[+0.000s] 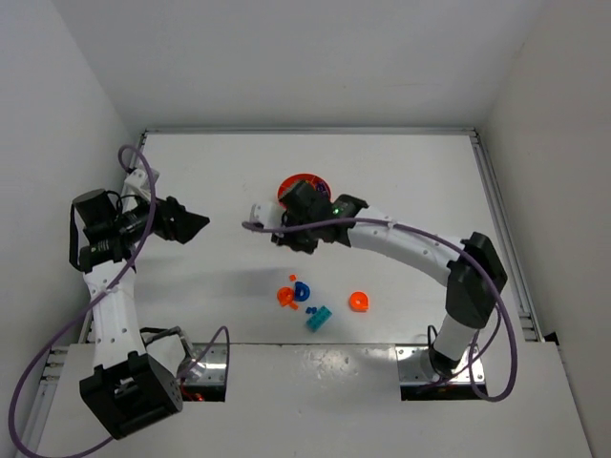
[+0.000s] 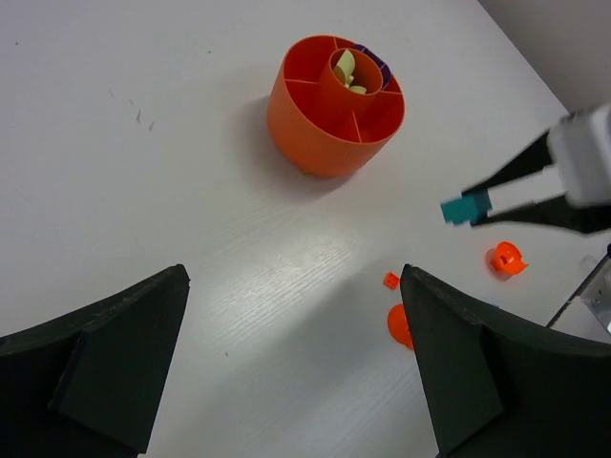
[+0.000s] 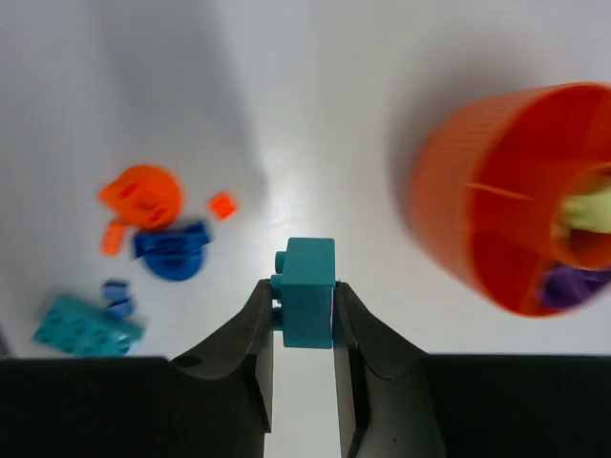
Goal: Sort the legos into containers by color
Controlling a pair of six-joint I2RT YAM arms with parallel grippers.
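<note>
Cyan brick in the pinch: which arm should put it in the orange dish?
Right. The right gripper is shut on the cyan brick, near the orange dish. The left gripper is open, empty, and farther off to the side.

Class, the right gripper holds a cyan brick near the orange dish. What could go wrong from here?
1. The right gripper pinches the cyan brick with its fingertips only, so it might slip out before reaching the dish.
2. The dish's compartments are narrow, so the brick may land among the purple pieces instead.
</note>
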